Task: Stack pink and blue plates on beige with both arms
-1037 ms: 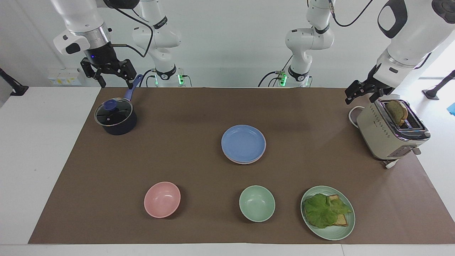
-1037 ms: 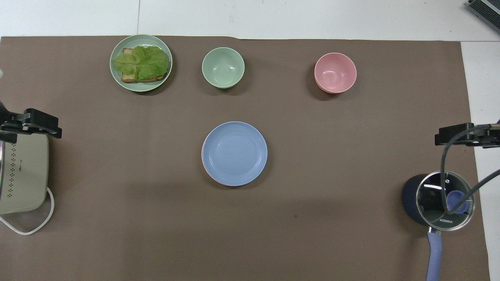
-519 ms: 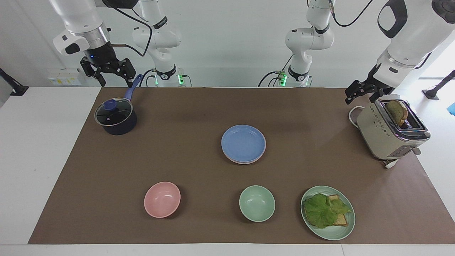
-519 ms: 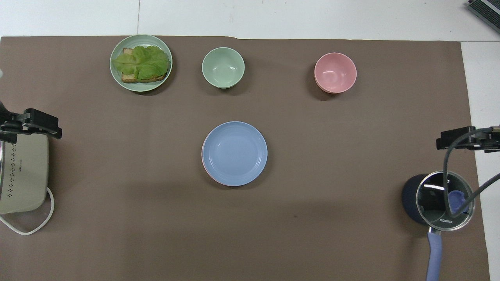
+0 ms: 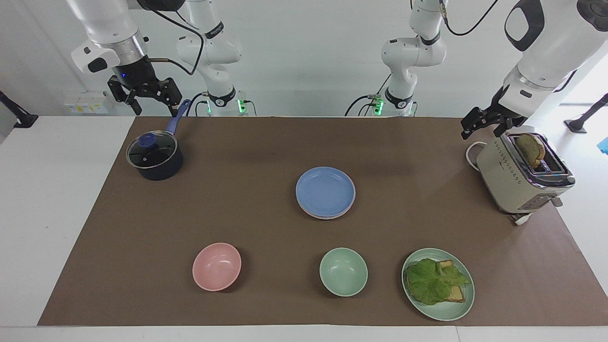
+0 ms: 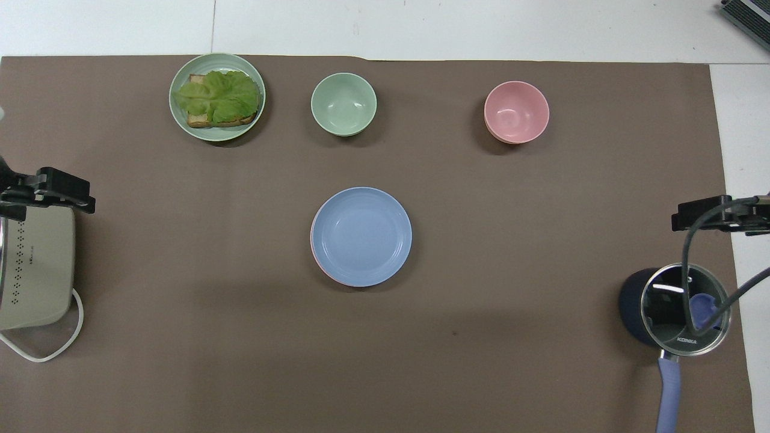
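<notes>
In the middle of the brown mat the blue plate (image 5: 325,191) (image 6: 361,236) lies on top of a stack. Only a thin rim of the pink plate (image 6: 314,258) (image 5: 327,217) shows under it. The beige plate is hidden from both views. My right gripper (image 5: 154,110) (image 6: 710,215) hangs open near the pot at the right arm's end of the table, holding nothing. My left gripper (image 5: 480,131) (image 6: 54,192) hangs open and holds nothing, just above the toaster's edge at the left arm's end. Both are far from the stack.
A dark lidded pot (image 5: 154,156) stands under the right gripper. A beige toaster (image 5: 520,178) with bread in it sits at the left arm's end. Farthest from the robots are a pink bowl (image 5: 216,266), a green bowl (image 5: 343,271) and a green plate (image 5: 457,308) with a lettuce sandwich.
The right gripper has barely moved. The left gripper and the plates have not moved.
</notes>
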Tool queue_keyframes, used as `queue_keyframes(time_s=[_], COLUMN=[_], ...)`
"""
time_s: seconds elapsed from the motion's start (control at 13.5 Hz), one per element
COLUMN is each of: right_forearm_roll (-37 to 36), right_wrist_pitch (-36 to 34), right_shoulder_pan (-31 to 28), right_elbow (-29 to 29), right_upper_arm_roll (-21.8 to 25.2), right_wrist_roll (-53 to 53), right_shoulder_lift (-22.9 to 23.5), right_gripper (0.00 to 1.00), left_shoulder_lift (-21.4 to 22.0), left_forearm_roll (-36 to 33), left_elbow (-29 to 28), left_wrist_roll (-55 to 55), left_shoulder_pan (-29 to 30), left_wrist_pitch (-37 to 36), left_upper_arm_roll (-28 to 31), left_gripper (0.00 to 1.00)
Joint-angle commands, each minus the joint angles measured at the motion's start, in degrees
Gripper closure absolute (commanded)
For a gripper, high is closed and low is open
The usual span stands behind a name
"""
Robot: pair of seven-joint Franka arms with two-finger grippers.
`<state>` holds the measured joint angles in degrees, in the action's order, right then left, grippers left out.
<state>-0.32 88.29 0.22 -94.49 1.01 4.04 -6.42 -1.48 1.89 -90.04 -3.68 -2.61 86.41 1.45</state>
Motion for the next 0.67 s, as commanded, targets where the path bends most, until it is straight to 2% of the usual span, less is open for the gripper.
queue_keyframes(time_s=[0.0,0.59], right_forearm_roll=[-0.2,0.3], right_wrist_pitch=[-1.0,-0.1], right_shoulder_pan=[-1.0,-1.0], right_elbow=[0.7,-0.4], right_upper_arm_roll=[-0.4,-0.3], right_wrist_roll=[-1.2,-1.1], right_shoulder_lift=[0.2,-0.3], right_gripper=[0.00,0.00], left_shoulder_lift=[0.1,0.1], left_forearm_roll=[-0.3,-0.3], left_elbow=[0.7,0.7], left_wrist_roll=[0.3,0.3], left_shoulder_pan=[0.6,0.6], left_wrist_pitch=[-0.9,-0.9], left_upper_arm_roll=[-0.4,-0.4], left_gripper=[0.00,0.00])
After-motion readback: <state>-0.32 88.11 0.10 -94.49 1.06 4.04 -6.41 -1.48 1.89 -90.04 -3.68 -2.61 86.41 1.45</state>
